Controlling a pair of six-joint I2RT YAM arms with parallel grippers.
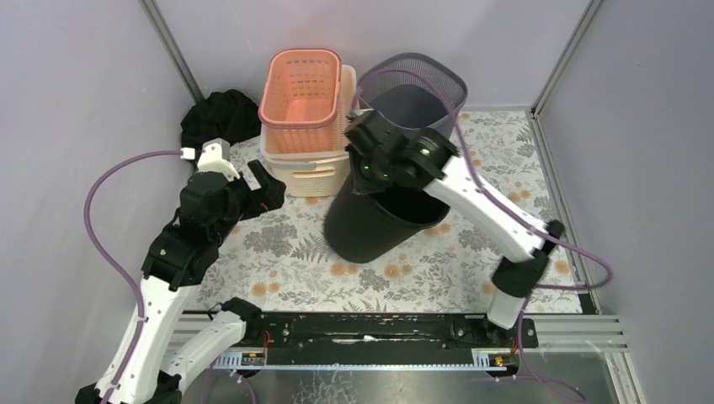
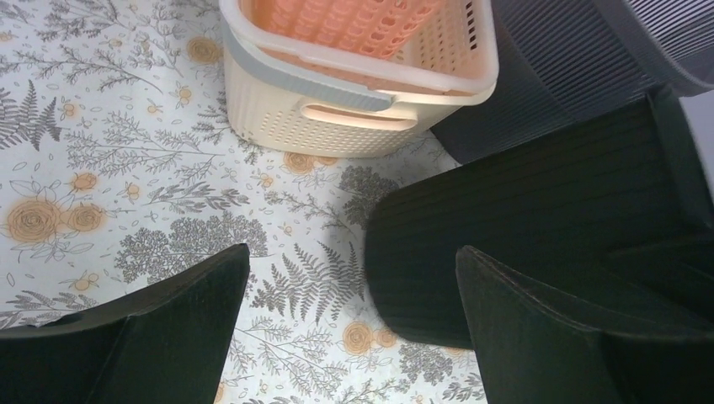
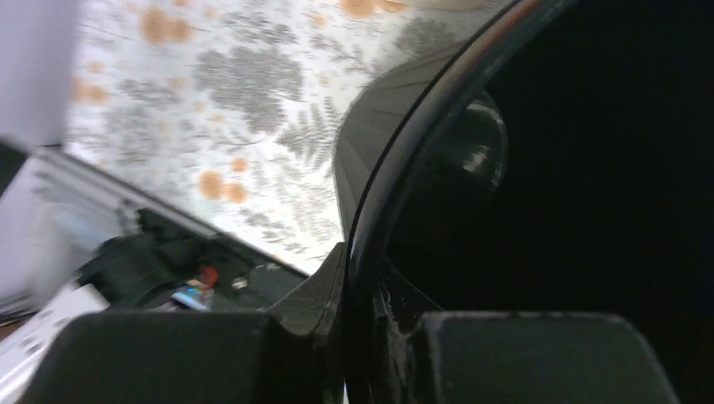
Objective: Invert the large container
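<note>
Now R pincer (image 3: pixel 354 337) clamps tilted black bin (image 1: pixel 370 227) by rim; L pincer (image 2: pixel 351 261) spread wide, empty.

Lg black ribbed bin (image 1: pixel 370 227) tilted mid-table (image 1: pixel 278 252), opening up/right.

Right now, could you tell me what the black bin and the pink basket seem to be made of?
The black bin: likely matte plastic, with a finely ribbed wall and a glossy rim. The pink basket: likely moulded plastic, with perforated walls and a slight sheen.
</note>
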